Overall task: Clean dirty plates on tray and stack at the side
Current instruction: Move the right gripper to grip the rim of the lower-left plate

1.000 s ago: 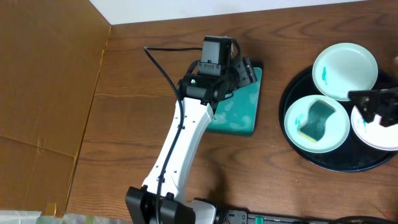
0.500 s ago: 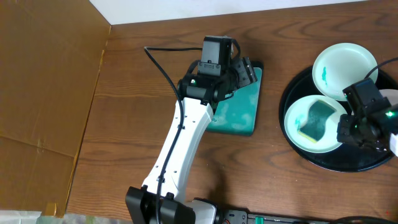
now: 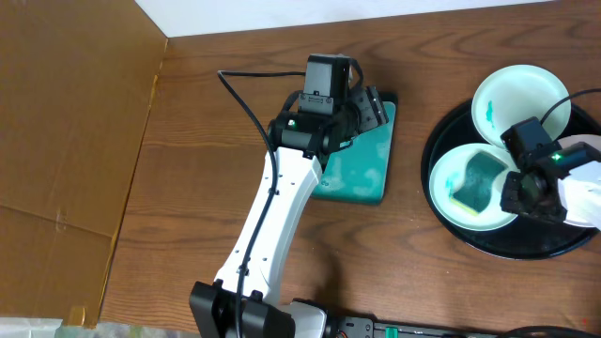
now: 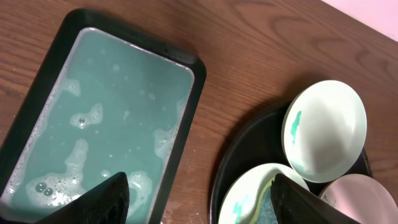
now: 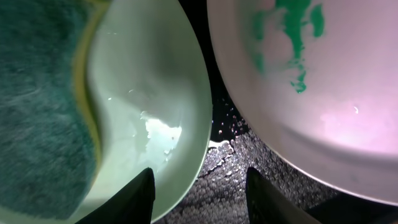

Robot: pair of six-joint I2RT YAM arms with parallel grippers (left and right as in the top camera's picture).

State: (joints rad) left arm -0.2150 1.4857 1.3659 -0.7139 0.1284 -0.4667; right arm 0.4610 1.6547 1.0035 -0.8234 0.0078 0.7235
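The black round tray [image 3: 441, 221] holds three plates. One plate [image 3: 521, 105] with a teal smear sits at the back. A second plate [image 3: 453, 178] at the front left carries a green-and-yellow sponge [image 3: 479, 178]. The third plate [image 5: 311, 87], smeared teal, lies mostly hidden under my right arm in the overhead view. My right gripper [image 5: 199, 199] is open and empty. It hovers low over wet tray floor [image 5: 230, 174] between the sponge plate [image 5: 155, 112] and the third plate. My left gripper [image 4: 199, 205] is open and empty, above the edge of the teal tray.
A rectangular teal tray [image 4: 106, 124] with a black rim holds soapy water, left of the round tray [image 4: 249, 155]. My left arm [image 3: 282, 197] stretches up the table's middle. A brown cardboard wall [image 3: 66, 122] stands at the left.
My right arm has come in from the right edge over the black tray, towards the plate with the sponge. The left arm has not moved.
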